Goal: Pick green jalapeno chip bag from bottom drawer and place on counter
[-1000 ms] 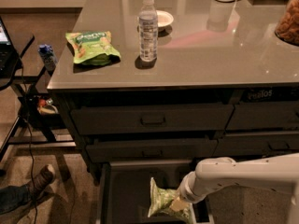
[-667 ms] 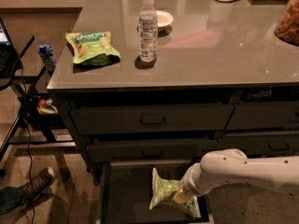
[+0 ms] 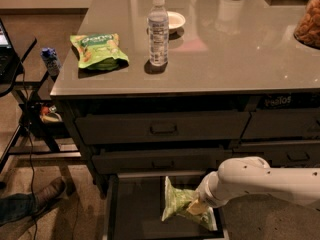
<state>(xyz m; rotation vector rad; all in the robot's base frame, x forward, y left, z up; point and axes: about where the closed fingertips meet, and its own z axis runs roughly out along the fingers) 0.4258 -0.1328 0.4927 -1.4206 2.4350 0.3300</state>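
Counter [image 3: 235, 54] glossy grey, reflective: bottle [image 3: 158, 30], bright green bag [image 3: 98, 49], bowl [image 3: 176, 20] on top. Drawer [image 3: 134, 216] open below; gripper [image 3: 197, 207] inside, pinching chip bag [image 3: 176, 203]. Shoe [image 3: 49, 191] on floor, left.

We log one arm [image 3: 272, 181] in view: smooth, glossy white casing shaped as a thick rounded tube. Its bulbous joint housing carries a few small dark round marks. The casing narrows to a short white wrist. The end effector [image 3: 197, 207], showing as a small tan part, sits over the right side of the bottom drawer [image 3: 135, 209].
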